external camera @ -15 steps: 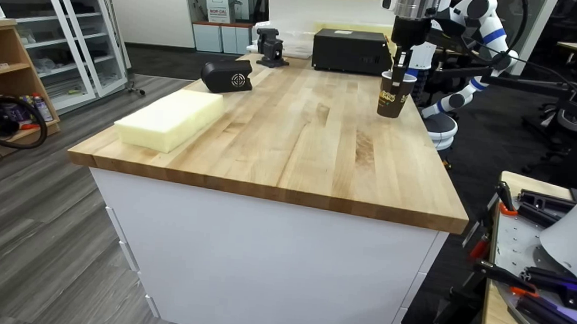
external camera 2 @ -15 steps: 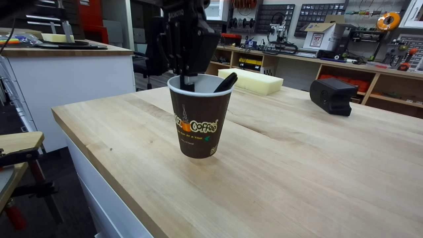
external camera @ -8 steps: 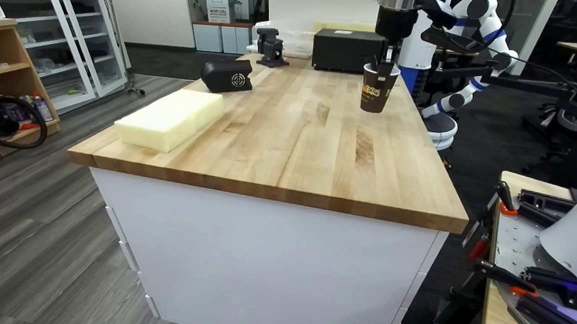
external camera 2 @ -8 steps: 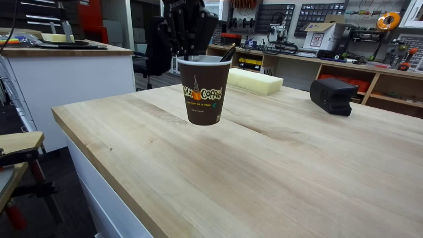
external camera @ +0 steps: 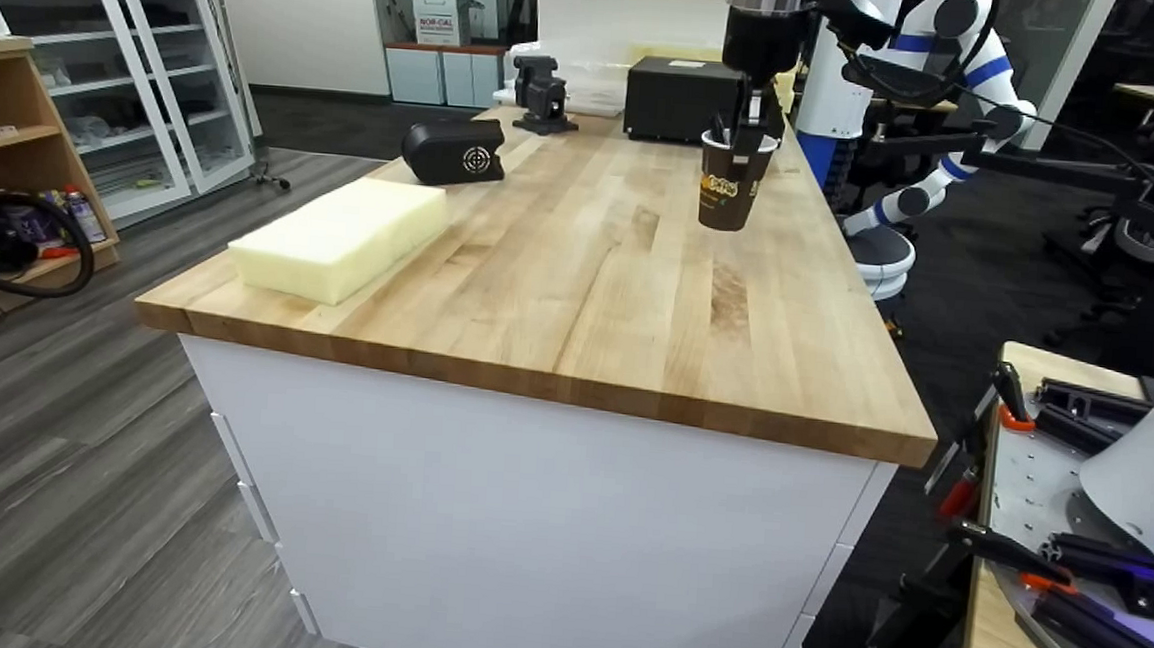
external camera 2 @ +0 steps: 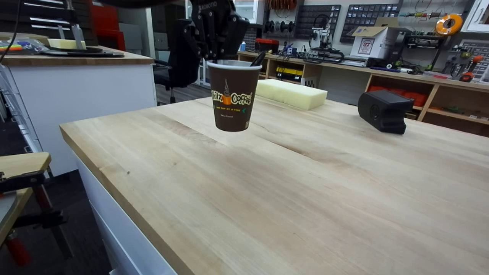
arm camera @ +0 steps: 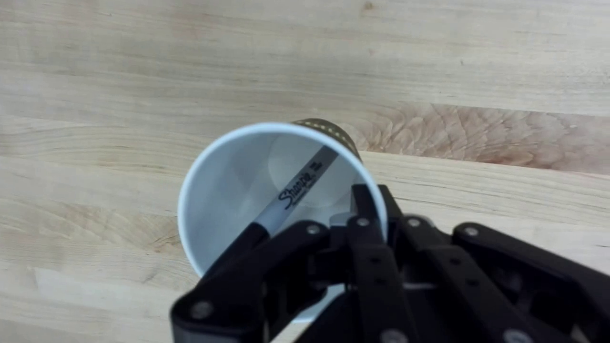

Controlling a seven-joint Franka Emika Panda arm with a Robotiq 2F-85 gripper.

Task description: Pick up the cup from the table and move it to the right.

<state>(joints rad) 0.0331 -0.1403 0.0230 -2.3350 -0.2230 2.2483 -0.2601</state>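
Observation:
The dark brown cup (external camera: 728,193) with a pale rim hangs upright above the wooden table (external camera: 579,294). It also shows in an exterior view (external camera 2: 232,101), its coffee lettering facing that camera. My gripper (external camera: 746,149) is shut on the cup's wall. In the wrist view one fingertip of the gripper (arm camera: 376,205) is inside the rim and one outside. The cup's white inside (arm camera: 224,190) holds a Sharpie marker (arm camera: 300,183), which leans against the rim. The gripper's fingers cover part of the cup there.
A pale yellow slab (external camera: 342,240) lies near the table's edge. A black rounded device (external camera: 453,152) stands behind it, also in an exterior view (external camera 2: 385,111). A large black box (external camera: 691,101) and a dark vise-like stand (external camera: 543,97) are at the far end.
The cup, held by the gripper throughout, has moved left in an exterior view. In an exterior view facing the lettering it has moved up and away from the camera. Other things have not moved.

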